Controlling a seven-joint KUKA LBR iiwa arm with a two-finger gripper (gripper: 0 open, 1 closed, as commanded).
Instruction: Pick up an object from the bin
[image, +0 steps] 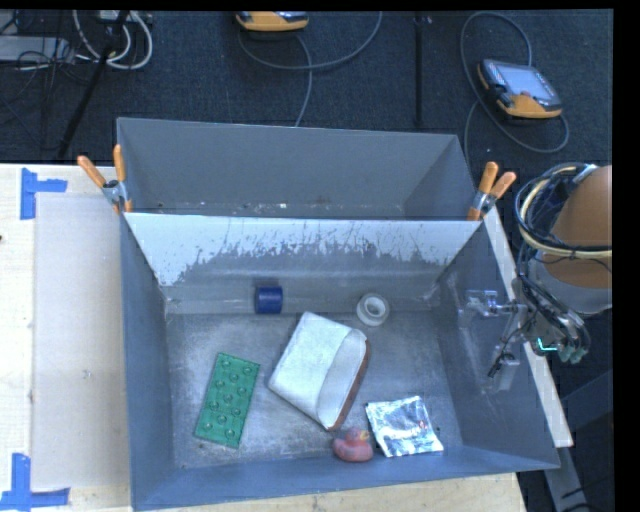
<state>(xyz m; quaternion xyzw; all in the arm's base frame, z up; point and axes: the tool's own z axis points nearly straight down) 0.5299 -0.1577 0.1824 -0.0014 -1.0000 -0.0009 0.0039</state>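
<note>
I hang at the right side of the grey metal bin (300, 180), over its sloping right wall and above the floor of it. My fingers (503, 362) point down along that wall. Whether they stand open or closed I cannot tell from this angle. My orange wrist cover (590, 225) and its looped black cables sit outside the rim, further right.

Everything I might pick lies on the bin floor, apart from me. Nearest is a crumpled silver foil packet (403, 427) in the front right corner, with a small pink lump (352, 446) just beside it on the left. In the middle lies a white folded pad with a brown edge (318, 368), tilted. Left of it is a green studded plate (228, 398), flat on the floor. Along the foot of the back wall sit a small blue cylinder (268, 298) and, to its right, a pale ring like a roll of tape (373, 309), well apart from each other.

The bin floor is dull grey, scuffed and speckled with whitish marks. The lower back wall is streaked with dark grey marks running downward.

Beyond the bin is a dark floor (200, 80). Thin cords (305, 90) trail across it, and two orange-and-grey devices (520, 88) lie there.
</note>
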